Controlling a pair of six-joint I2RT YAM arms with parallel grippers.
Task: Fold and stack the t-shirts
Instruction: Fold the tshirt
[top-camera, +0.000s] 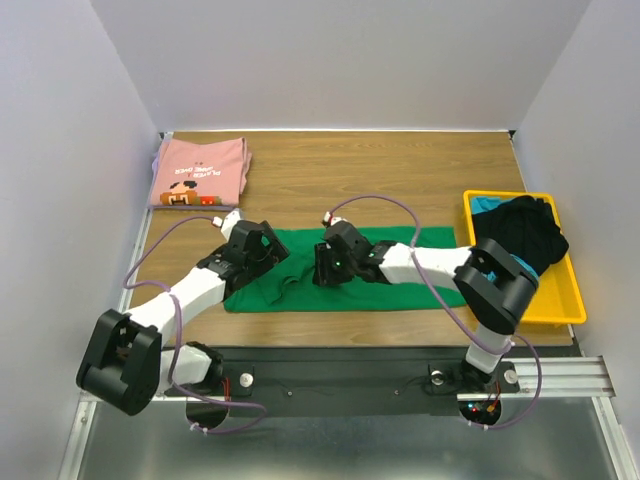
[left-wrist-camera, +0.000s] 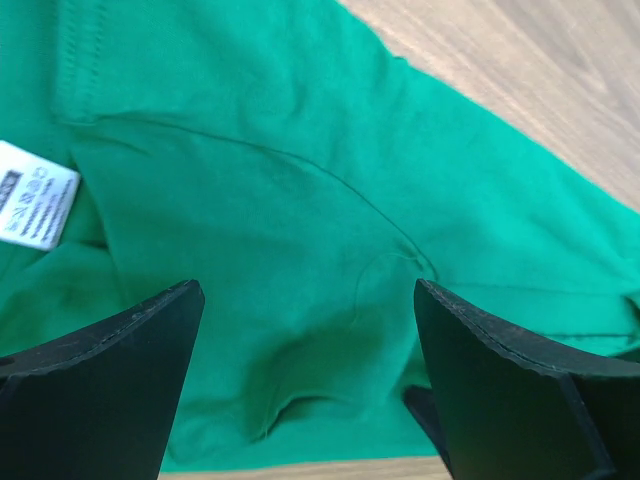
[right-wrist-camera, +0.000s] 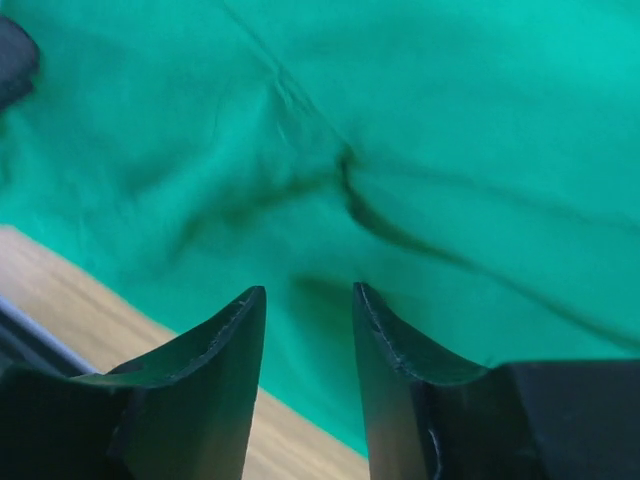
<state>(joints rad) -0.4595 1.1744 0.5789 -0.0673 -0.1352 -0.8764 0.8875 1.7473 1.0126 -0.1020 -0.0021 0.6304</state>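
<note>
Top view: two t-shirts out on the brown wooden tabletop (top-camera: 400, 170). One plain bright green cloth t-shirt (top-camera: 330, 298) lies spread in a long strip across the middle, toward 6 o'clock, with creases showing. One dusty pink cloth t-shirt with a printed graphic and white lettering (top-camera: 200, 172) sits folded in the 10 o'clock corner, well apart from the green one. One yellow plastic rectangular tray (top-camera: 575, 300) at 3 o'clock holds a heap of black cloth (top-camera: 525, 235), with a scrap of teal cloth (top-camera: 485, 204) showing at its far end. Two arms, both reaching over the green shirt. Left gripper (left-wrist-camera: 305, 288) is over the shirt's 9 o'clock end, jaws spread wide, nothing between them but cloth below; one small white neck label (left-wrist-camera: 35, 195) lies at its 10 o'clock. Right gripper (right-wrist-camera: 307, 295) is low over the shirt's middle near the front hem, jaws parted only narrowly, no cloth seen pinched.
</note>
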